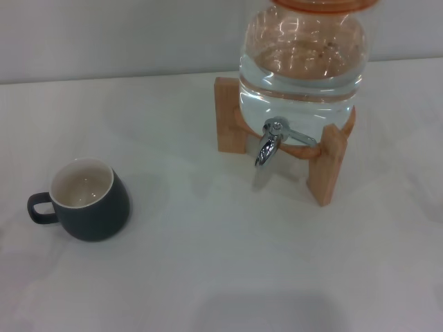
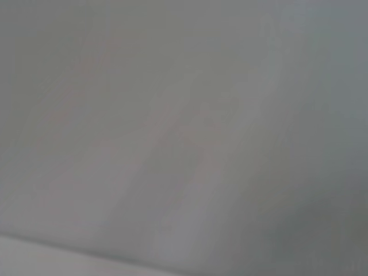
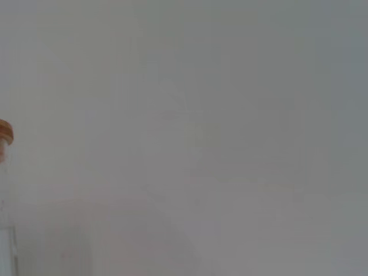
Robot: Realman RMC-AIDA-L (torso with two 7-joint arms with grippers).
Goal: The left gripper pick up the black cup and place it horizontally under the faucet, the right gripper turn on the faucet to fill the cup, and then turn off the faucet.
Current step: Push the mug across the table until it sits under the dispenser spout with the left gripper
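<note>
While awaiting both grippers, neither showing in any view:
Jaw state: not showing, left or right.
Black cup point(image 1: 90, 206): one, standing upright on table point(image 1: 208, 263), well apart from faucet point(image 1: 271, 142).
Handling: likely rigid, smooth, breakable; gripping by rim or belly.
Faucet: one, on water jar point(image 1: 302, 62).

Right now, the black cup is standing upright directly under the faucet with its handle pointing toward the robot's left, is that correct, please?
Not quite. The black cup is upright with its handle toward the robot's left, but it is not under the faucet. It stands on the table well off to the robot's left of the faucet and nearer the robot, as the head view shows. Neither tool is in view.
</note>
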